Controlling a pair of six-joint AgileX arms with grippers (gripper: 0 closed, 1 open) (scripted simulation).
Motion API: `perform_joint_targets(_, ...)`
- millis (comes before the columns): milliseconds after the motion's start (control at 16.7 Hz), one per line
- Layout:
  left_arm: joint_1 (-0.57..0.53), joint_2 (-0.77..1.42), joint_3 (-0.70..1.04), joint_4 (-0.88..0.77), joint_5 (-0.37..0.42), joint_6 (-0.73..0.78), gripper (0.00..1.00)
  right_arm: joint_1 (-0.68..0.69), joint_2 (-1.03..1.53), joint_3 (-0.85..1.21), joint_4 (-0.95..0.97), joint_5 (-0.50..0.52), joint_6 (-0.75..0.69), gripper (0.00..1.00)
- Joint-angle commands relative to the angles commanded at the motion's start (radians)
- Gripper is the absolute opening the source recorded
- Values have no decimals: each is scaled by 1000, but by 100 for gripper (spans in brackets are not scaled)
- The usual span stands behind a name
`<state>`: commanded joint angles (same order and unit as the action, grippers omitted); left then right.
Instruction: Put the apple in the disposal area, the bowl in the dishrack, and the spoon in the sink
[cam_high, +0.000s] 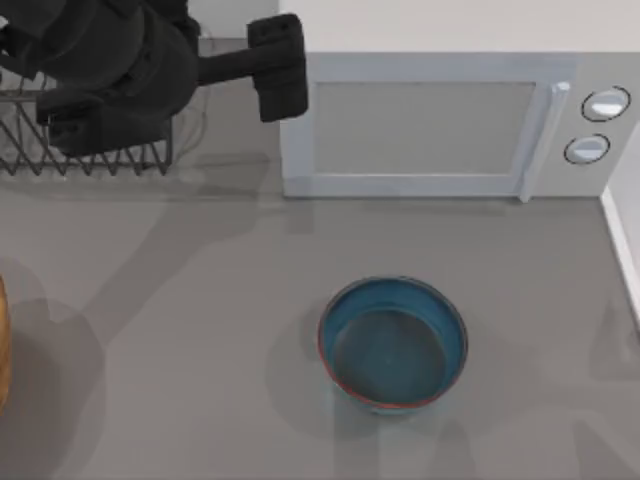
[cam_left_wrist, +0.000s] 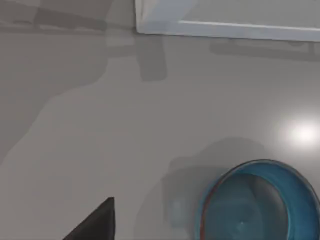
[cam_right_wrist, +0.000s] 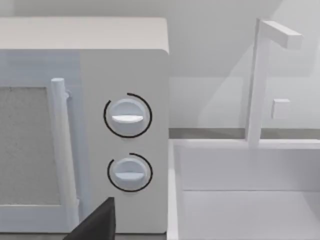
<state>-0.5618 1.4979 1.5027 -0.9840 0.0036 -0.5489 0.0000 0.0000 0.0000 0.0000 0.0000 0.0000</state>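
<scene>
Tabletop (cam_high: 180, 330), grey, with white microwave (cam_high: 450, 125) along its back edge and white sink (cam_right_wrist: 250, 200) at the right.
I see the bowl (cam_high: 393, 343) upright near the centre, nothing in it; the dishrack (cam_high: 60, 150) stands back left beneath my left arm, whose pincer (cam_high: 275, 68) hangs beside the microwave, its opening I cannot tell.
</scene>
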Motion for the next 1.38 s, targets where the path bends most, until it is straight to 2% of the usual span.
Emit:
perform_joint_targets(360, -233, 634, 644, -405, 8, -222, 100, 0, 0, 0, 0, 0, 0, 100)
perform_joint_targets(660, -370, 945, 1023, -613, 8, -352, 100, 0, 0, 0, 0, 0, 0, 100)
perform_joint_targets(900, -421, 1064, 1158, -681, 4, -400, 100, 0, 0, 0, 0, 0, 0, 100)
perform_joint_targets(1380, -419, 1068, 1149, -669, 4, -401, 100, 0, 0, 0, 0, 0, 0, 100)
